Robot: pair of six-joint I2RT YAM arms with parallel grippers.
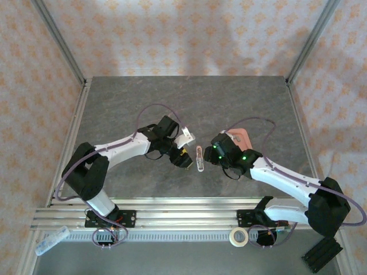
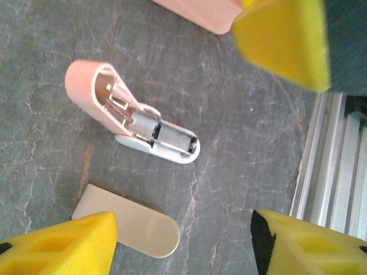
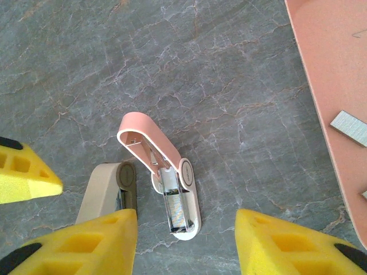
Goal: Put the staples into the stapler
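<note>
A small pink stapler [image 3: 161, 166] lies on the grey table with its lid flipped up and back. Its white base holds an open metal channel, and a silvery strip of staples [image 3: 180, 211] sits in that channel. The same stapler [image 2: 135, 122] [image 1: 199, 158] lies ahead of both grippers. My right gripper [image 3: 186, 246] hangs open just short of the stapler's front end, touching nothing. My left gripper [image 2: 183, 246] is open too, one yellow finger [image 2: 57, 246] over a beige stapler [image 2: 133, 221]. A loose grey staple strip [image 3: 349, 126] lies on the salmon tray [image 3: 321, 69].
The beige stapler [image 3: 108, 192] lies closed right beside the pink one. The salmon tray [image 1: 241, 137] sits behind the right gripper. The aluminium rail [image 2: 335, 166] runs along the table's near edge, with a tape roll [image 1: 239, 236] on it.
</note>
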